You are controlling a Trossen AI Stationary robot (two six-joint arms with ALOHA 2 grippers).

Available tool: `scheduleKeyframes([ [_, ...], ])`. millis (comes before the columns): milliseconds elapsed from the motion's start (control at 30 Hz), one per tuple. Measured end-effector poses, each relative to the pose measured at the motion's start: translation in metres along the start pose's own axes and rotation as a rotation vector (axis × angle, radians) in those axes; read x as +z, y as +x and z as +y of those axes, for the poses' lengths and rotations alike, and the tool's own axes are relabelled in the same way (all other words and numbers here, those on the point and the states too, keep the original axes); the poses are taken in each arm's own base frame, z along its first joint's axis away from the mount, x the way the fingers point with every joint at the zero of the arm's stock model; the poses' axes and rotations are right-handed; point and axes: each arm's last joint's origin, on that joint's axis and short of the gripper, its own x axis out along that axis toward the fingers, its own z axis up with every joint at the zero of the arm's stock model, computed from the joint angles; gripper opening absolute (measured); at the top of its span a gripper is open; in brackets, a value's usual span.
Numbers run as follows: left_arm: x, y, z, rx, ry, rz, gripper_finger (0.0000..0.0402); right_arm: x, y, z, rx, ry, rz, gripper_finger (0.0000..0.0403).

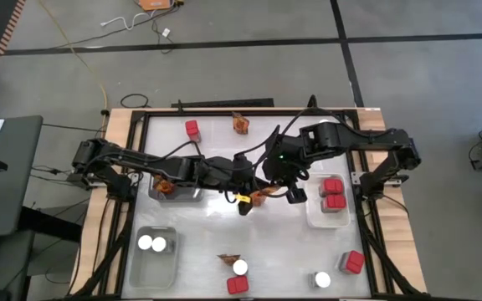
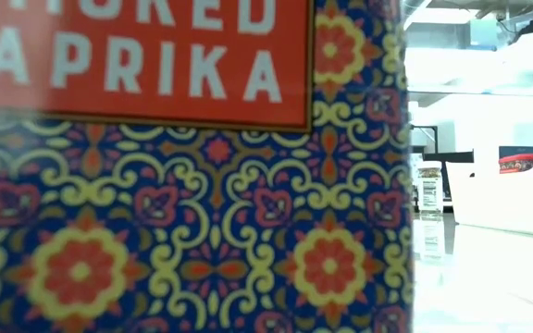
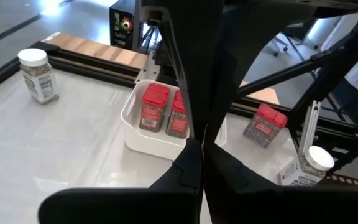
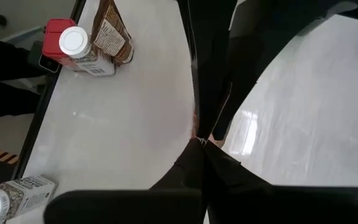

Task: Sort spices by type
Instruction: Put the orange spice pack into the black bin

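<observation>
A crinkled orange-brown packet (image 1: 263, 196) hangs above the middle of the table, between my two grippers. My left gripper (image 1: 247, 201) reaches it from the table's left and is shut. My right gripper (image 1: 273, 191) slants down on it from the right and is shut too. In the right wrist view only a sliver of the packet (image 4: 196, 129) shows, at the shut gripper (image 4: 202, 142). The left wrist view shows my shut left gripper (image 3: 202, 146) with the right arm's dark fingers in front; the packet is hidden there. My left gripper meets the packet's left end (image 1: 254, 199), coming almost level from the table's left. The right arm hides the place of contact in the wrist view, so the kind of hold does not show. My right gripper pinches the packet's edge (image 4: 196, 129) between its two fingers, slanting down from the table's right. The packet is lifted clear of the table.
A grey tray (image 1: 182, 194) holds a packet, a white tray (image 1: 315, 213) holds red-lidded spice jars, and a clear tray (image 1: 156, 259) holds two jars. Loose red-lidded jars (image 1: 192, 128), packets (image 1: 240, 123) and white-lidded jars (image 1: 240, 267) lie around. A paprika box (image 2: 183, 166) blocks most of the low view.
</observation>
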Motion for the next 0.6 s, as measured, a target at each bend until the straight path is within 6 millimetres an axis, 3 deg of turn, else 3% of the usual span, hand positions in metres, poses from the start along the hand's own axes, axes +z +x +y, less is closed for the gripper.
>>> scheduleKeyframes([
  [367, -0.003, -0.003, 0.002, 0.035, 0.002, 0.046, 0.0, 0.0, 0.0, -0.003, -0.008, 0.006, -0.004, 0.0099],
  [600, -0.006, -0.034, 0.004, 0.147, 0.022, 0.104, 0.0, -0.012, -0.004, -0.015, -0.019, 0.144, 0.089, 0.0142],
])
